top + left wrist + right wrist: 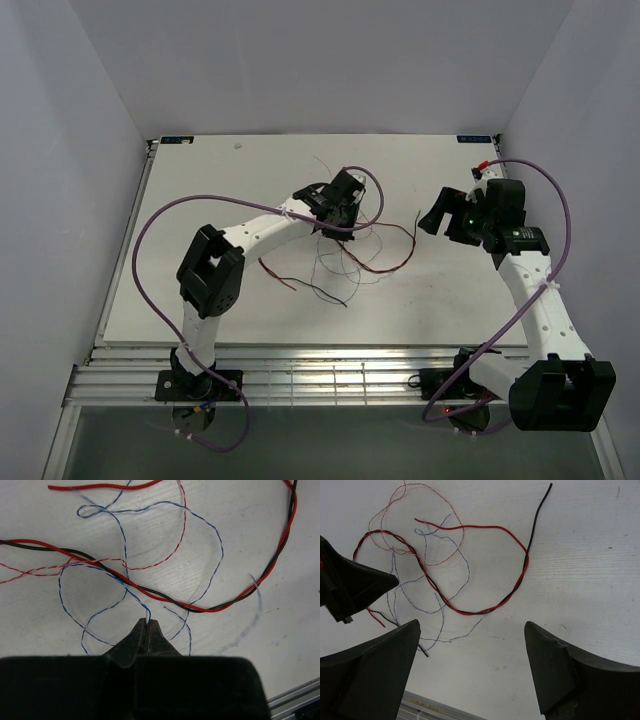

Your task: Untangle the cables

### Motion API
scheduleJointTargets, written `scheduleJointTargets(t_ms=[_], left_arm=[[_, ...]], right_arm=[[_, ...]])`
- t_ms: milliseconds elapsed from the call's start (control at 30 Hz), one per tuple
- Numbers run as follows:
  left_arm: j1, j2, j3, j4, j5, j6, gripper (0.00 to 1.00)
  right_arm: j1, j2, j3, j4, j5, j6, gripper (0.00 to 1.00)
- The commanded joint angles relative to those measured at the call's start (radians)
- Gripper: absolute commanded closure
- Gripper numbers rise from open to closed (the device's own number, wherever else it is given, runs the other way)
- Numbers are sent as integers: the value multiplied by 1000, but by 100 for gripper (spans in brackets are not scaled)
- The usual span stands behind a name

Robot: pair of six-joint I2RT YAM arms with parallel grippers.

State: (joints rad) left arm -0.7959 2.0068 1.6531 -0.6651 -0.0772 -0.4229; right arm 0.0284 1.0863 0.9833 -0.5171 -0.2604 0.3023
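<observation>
The cables lie in a loose tangle mid-table [345, 258]. In the left wrist view a red and a black wire [200, 608] run twisted together across the surface, crossed by a thin blue-white strand [216, 537] and a thin pale red strand [183, 525]. My left gripper [148, 622] is shut partway along the blue-white strand, low over the tangle [330, 222]. My right gripper [470, 630] is open and empty, above bare table to the right of the tangle [440, 212]. Its view shows the red wire [485, 527], the black wire's free end [538, 515] and the left gripper's fingers [355, 582].
The white table board [200, 220] ends at an aluminium rail along the near edge [300, 380], also seen in the right wrist view [430, 707]. Thick purple arm hoses [140, 250] loop beside both arms. White walls close in the left, right and back sides.
</observation>
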Motion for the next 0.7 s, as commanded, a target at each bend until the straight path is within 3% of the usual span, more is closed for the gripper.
scheduleJointTargets(t_ms=[0, 367, 533, 667], left_arm=[[-6, -106, 82, -18, -55, 13, 100], [-6, -282, 277, -1, -64, 102, 100], [-2, -330, 346, -2, -266, 137, 100], [85, -345, 468, -25, -274, 153, 100]], right_arm=[[-1, 20, -14, 40, -36, -14, 10], [-1, 38, -44, 118, -100, -17, 10], [1, 46, -49, 132, -119, -15, 10], [-1, 47, -51, 146, -119, -9, 10]])
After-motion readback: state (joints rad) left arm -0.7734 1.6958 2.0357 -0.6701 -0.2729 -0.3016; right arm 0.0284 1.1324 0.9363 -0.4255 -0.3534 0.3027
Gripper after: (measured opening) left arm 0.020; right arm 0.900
